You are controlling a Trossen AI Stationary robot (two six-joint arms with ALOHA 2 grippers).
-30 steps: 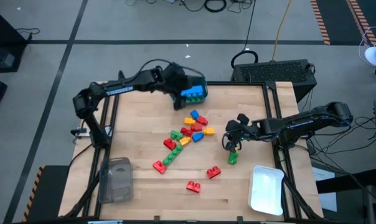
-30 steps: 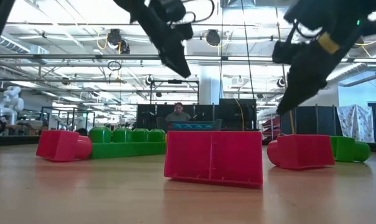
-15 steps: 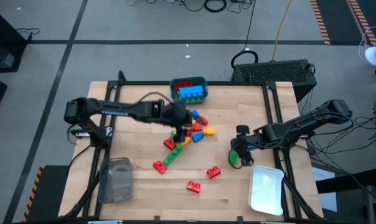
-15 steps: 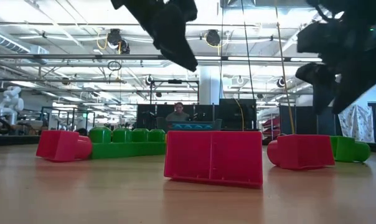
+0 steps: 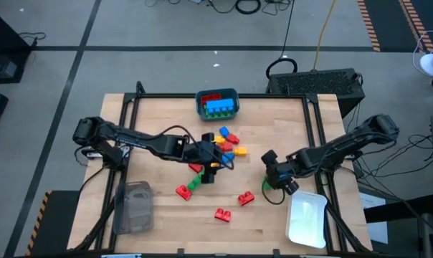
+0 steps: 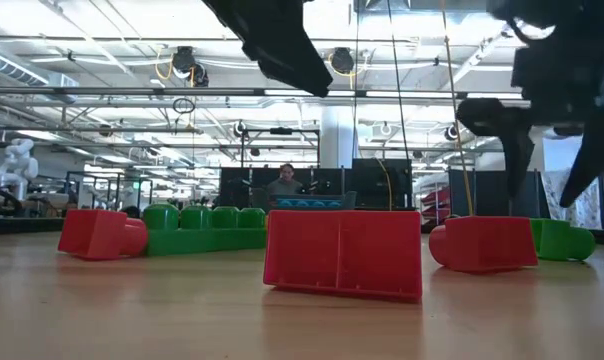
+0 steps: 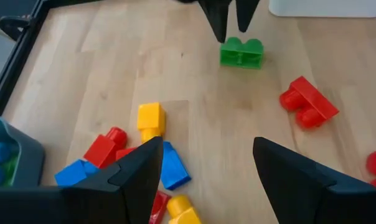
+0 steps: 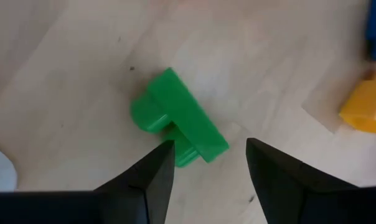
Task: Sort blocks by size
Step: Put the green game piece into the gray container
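Observation:
Several red, green, blue, yellow and orange blocks (image 5: 218, 152) lie in a loose pile at the table's middle. My left gripper (image 5: 213, 158) is open well above this pile; a blue block (image 7: 173, 165) and a yellow one (image 7: 149, 117) lie ahead of its fingers. A small green block (image 8: 175, 119) lies alone on the wood at the right. My right gripper (image 5: 274, 178) is open over it and touches nothing. More blocks lie in the teal bin (image 5: 218, 104).
A white tray (image 5: 306, 216) stands at the near right corner and a clear grey container (image 5: 134, 206) at the near left. Single red blocks (image 5: 244, 198) (image 5: 222, 213) (image 5: 182, 190) lie toward the near edge. A person sits in the room behind the table (image 6: 285, 183).
My left gripper has swung from the teal bin at the far edge to the pile at the table's middle and gone down. My right gripper has shifted a little toward the near right corner, staying over the green block.

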